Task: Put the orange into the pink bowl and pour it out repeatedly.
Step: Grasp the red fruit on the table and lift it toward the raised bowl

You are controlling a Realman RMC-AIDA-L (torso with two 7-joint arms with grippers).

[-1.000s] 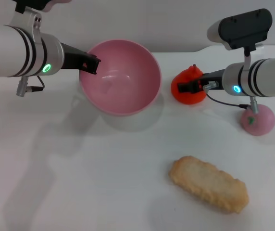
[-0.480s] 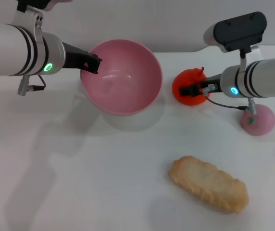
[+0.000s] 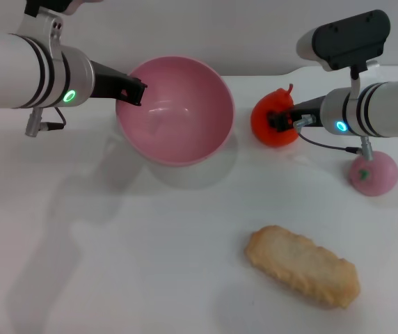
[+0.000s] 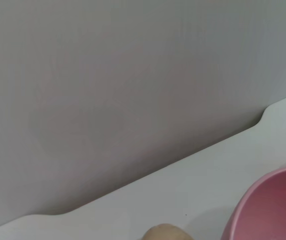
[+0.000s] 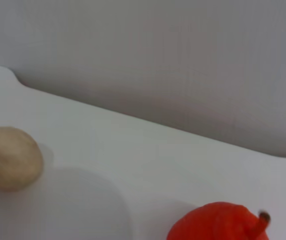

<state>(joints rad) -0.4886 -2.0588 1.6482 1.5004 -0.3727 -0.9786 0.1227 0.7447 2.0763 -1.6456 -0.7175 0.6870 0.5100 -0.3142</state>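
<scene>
The left claw (image 3: 131,90) is clenched on the back-left rim of the pink bowl (image 3: 178,115), holding it tilted with its mouth turned toward the camera and its inside bare. Just to the bowl's right, with a narrow gap of white bench (image 3: 115,264) between them, sits the orange (image 3: 272,125), its stem nub pointing up and to the right. The right claw (image 3: 281,120) grasps the orange from the right side, its dark fingers pressed against the fruit. A pink ball (image 3: 373,174) lies under the right arm near the bench's right edge, and a long breaded piece (image 3: 303,266) lies well apart in the front. The front left of the bench is open. In the right wrist view a beige lump (image 5: 10,157) rests near the bench's back edge, well apart from the orange (image 5: 218,222).
</scene>
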